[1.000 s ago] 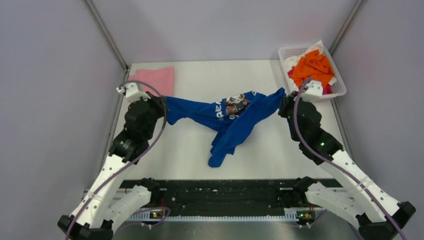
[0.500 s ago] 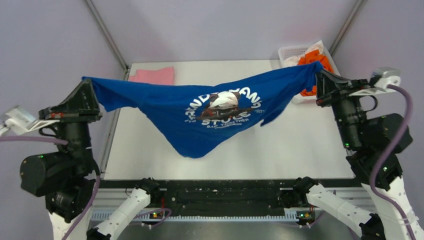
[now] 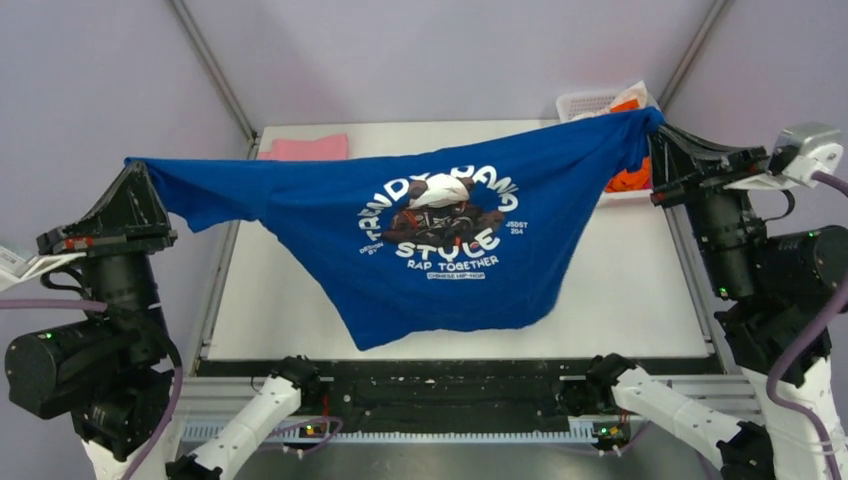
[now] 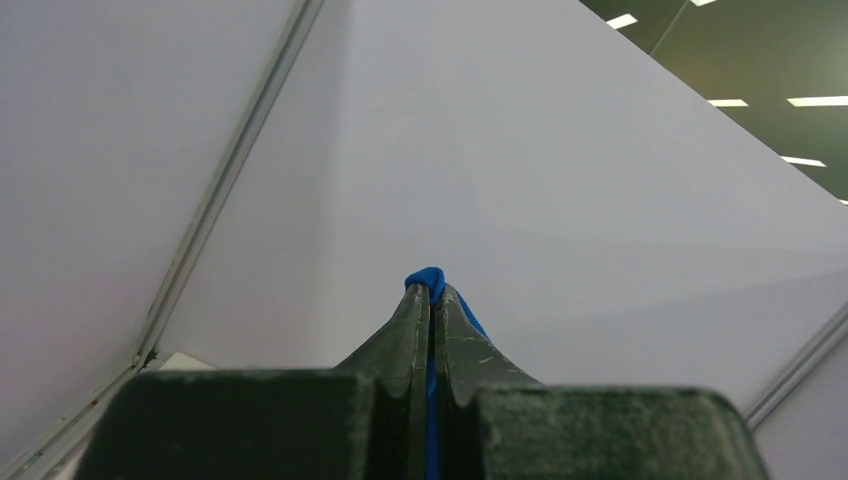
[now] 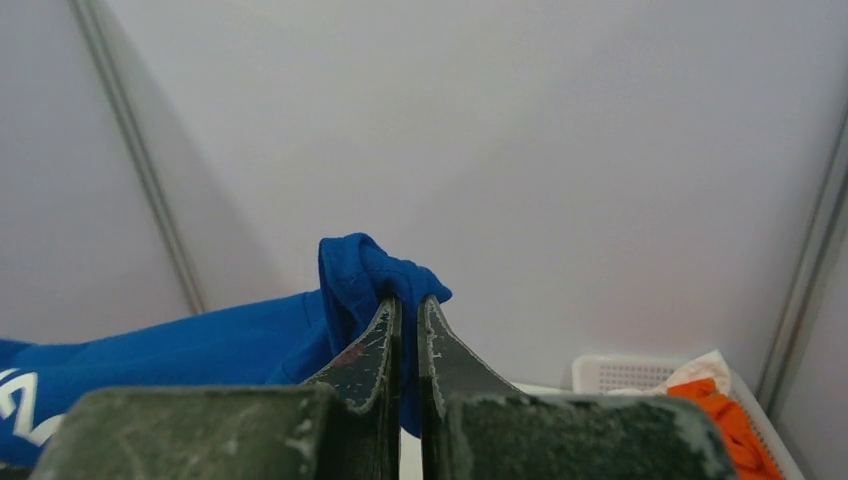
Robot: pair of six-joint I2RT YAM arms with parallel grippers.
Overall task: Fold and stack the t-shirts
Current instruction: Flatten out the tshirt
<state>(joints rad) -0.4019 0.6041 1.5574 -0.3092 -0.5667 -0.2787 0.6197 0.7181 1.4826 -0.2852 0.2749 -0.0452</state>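
Top external: blue t-shirt (image 3: pixel 440 240) hangs stretched above the counter (image 3: pixel 620 290), print toward the camera. Both the left fingers (image 4: pixel 410 340) and right fingers (image 5: pixel 450 365) pinch only a small bunch of cloth. I judge that tension could pull a corner free and drop that side.

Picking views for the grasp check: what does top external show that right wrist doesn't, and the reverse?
Only top external: the whole blue t-shirt spread in the air between both arms, print facing the camera, the left jaws clamping its other corner, and the pink t-shirt lying at the far left of the table.
Only right wrist: close up, the right jaws shut on a bunched blue corner that pokes past their tips.
Both: the blue t-shirt, the white basket and the orange cloth in it.
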